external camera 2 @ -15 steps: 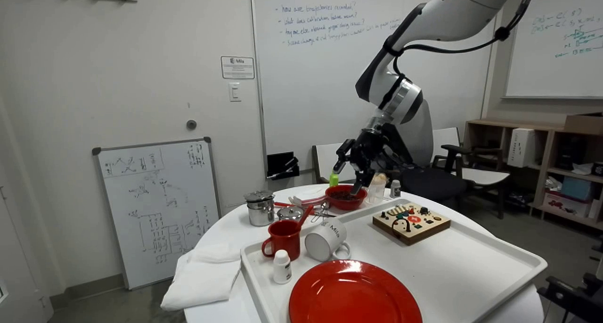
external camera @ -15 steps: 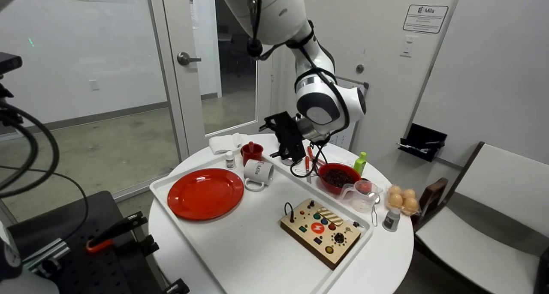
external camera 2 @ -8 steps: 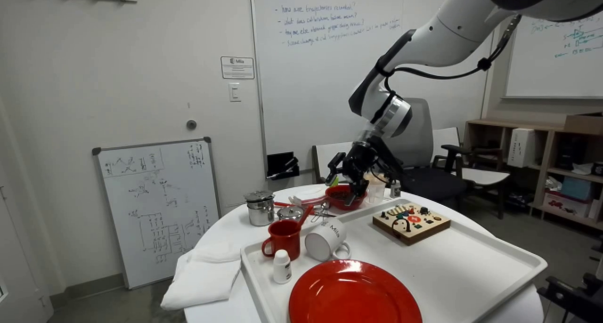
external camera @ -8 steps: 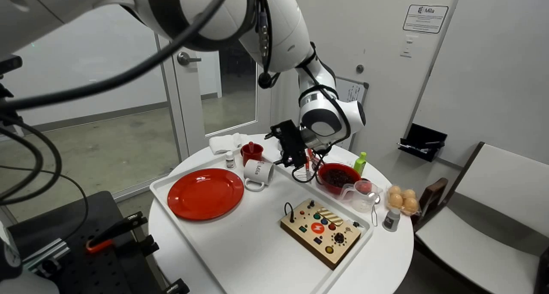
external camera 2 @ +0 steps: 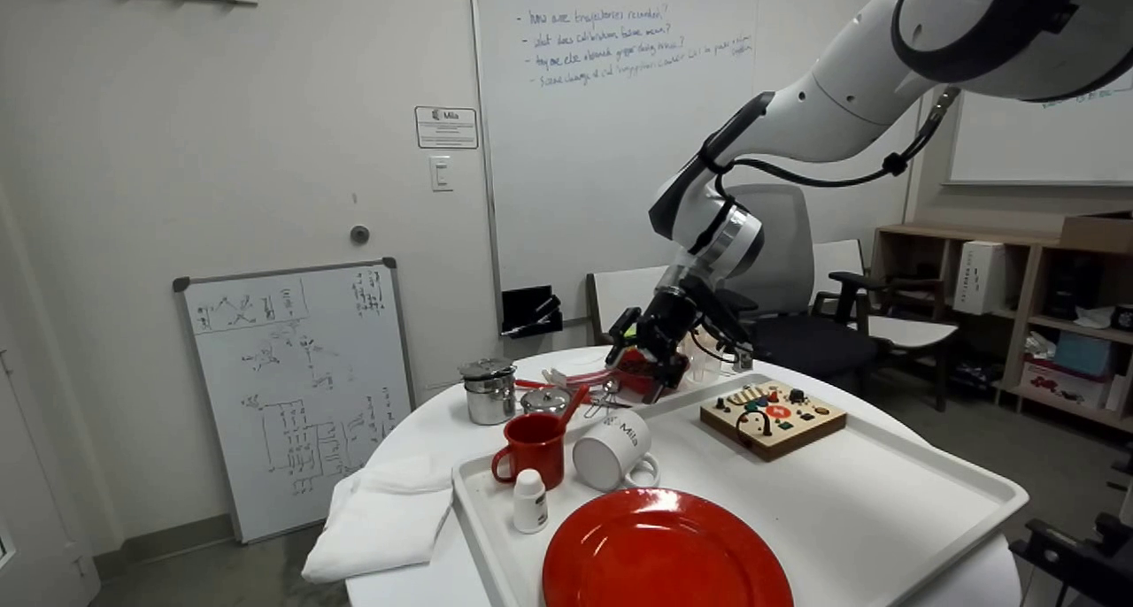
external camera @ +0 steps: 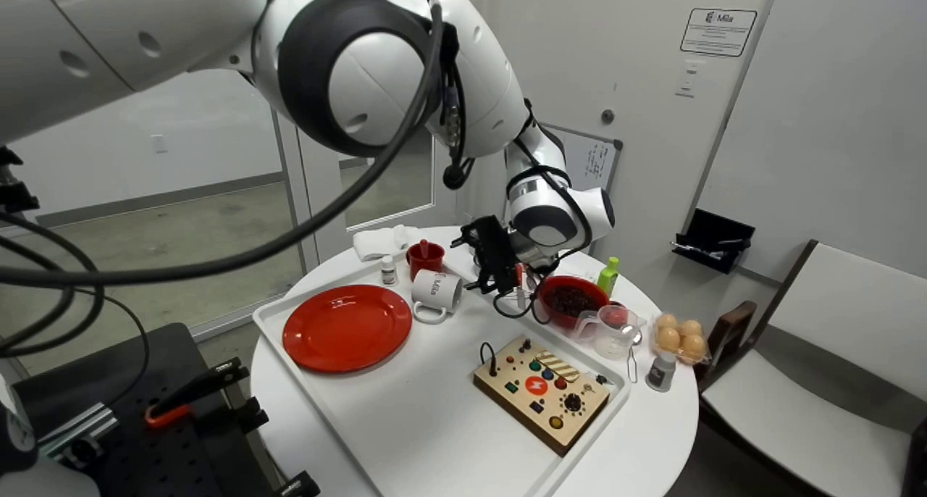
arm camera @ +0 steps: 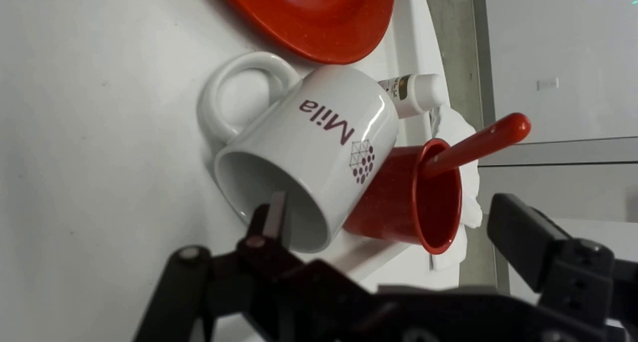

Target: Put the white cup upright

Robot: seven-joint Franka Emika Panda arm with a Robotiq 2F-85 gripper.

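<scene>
The white cup is a mug with "Mila" print, lying on its side on the white tray. In an exterior view, the white cup has its base towards the camera and its handle at the right. In the wrist view the cup shows its open mouth towards my gripper. My gripper is open and empty. One finger overlaps the cup's mouth in the wrist view; I cannot tell whether the tip is inside. In both exterior views the gripper, also here, is tilted, just off the cup's mouth.
A dark red cup with a red handle in it stands close beside the white cup. A small white bottle and the red plate are near. A wooden button box, a red bowl and metal pots stand around.
My gripper has moved down and closer to the white cup's mouth, staying open. The arm has lowered with it. The cup and the other objects have not moved.
</scene>
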